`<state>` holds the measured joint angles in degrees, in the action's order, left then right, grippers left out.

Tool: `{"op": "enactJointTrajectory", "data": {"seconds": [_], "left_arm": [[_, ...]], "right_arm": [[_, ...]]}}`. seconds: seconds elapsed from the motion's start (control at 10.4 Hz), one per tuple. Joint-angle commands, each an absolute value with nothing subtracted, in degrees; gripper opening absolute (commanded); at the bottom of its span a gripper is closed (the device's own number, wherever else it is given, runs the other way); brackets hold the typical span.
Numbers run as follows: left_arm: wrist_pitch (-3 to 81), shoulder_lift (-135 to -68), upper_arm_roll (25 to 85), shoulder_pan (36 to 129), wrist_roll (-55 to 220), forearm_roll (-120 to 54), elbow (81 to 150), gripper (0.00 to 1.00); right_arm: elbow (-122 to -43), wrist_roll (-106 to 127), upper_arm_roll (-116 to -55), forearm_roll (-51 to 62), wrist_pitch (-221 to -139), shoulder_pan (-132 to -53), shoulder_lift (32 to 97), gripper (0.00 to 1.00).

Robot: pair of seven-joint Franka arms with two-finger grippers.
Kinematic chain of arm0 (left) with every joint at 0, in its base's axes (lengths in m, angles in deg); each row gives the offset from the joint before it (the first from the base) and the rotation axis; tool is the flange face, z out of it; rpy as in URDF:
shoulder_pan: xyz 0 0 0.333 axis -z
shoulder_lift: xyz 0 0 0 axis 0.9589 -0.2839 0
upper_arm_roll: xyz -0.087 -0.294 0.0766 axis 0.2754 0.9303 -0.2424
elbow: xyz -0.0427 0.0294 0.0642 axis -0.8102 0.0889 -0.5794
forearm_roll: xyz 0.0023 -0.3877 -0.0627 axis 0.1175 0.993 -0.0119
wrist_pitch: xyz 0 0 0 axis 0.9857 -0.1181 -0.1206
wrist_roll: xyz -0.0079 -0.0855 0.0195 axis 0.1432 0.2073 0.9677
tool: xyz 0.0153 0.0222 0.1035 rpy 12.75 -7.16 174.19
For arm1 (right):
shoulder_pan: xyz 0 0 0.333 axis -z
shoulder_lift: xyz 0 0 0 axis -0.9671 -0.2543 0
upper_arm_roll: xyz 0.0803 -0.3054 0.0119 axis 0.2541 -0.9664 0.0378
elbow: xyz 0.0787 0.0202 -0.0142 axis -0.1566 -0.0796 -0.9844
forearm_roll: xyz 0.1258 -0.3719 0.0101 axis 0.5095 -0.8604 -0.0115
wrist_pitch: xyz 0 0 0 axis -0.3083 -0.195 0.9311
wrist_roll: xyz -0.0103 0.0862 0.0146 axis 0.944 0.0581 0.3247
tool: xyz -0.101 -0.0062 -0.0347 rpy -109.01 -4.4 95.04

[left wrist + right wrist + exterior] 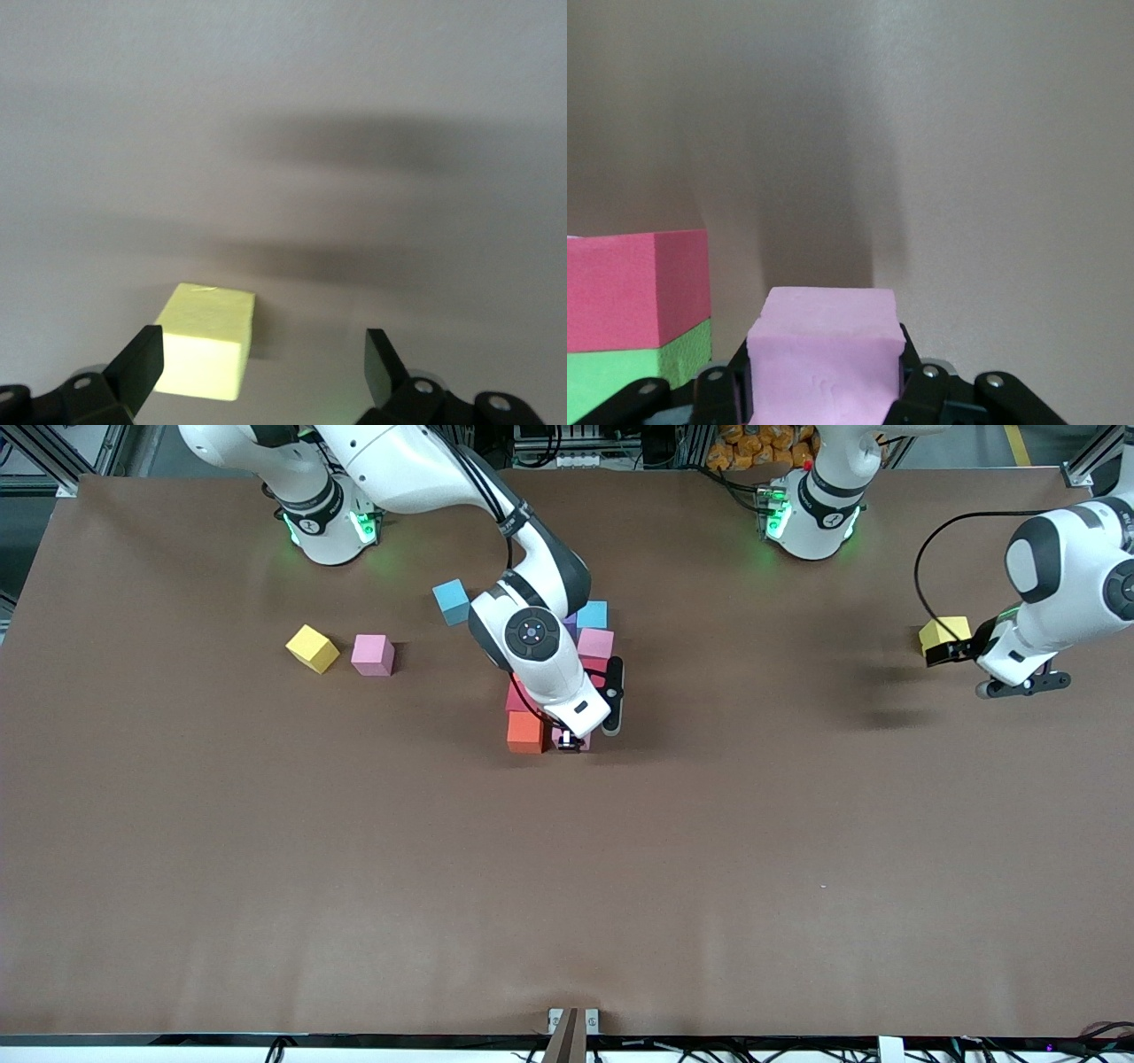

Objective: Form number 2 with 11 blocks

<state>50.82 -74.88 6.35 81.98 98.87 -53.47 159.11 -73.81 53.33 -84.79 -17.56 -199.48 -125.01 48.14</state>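
My right gripper [570,740] [824,382] is shut on a pink block [824,350], low beside an orange block [525,732] at the cluster's edge nearest the front camera. The cluster also shows red [517,696], pink [595,642], light blue [592,614] and purple [571,625] blocks; the arm hides the others. In the right wrist view a reddish block [638,288] touches a green one [620,376] beside the held block. My left gripper [1023,685] [263,350] hangs open near a yellow block [943,632] [208,341] at the left arm's end, with nothing between its fingers.
Loose blocks lie toward the right arm's end: light blue [452,600], pink [373,654] and yellow [312,647]. The brown table [567,886] stretches wide toward the front camera.
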Motion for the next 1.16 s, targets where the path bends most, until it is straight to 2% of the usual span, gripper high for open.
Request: {"op": "enactJointTrajectory", "data": {"seconds": [0.0,0.29,1.06], "left_arm": [[52.3,-75.6,3.3,82.2,104.3,-56.7,160.6,1.00],[56.1,-77.1,1.2,82.0,104.8,-57.6,163.0,1.00],[56.7,-81.6,0.3,81.2,105.3,-57.6,163.1,1.00]], "right_arm": [[-78.7,54.1,-85.2,-18.6,-203.0,-126.1,49.8,0.00],[-80.9,55.7,-85.3,-18.7,-202.9,-125.5,50.7,0.00],[-81.1,55.7,-85.4,-19.9,-204.4,-125.0,50.5,0.00]]}}
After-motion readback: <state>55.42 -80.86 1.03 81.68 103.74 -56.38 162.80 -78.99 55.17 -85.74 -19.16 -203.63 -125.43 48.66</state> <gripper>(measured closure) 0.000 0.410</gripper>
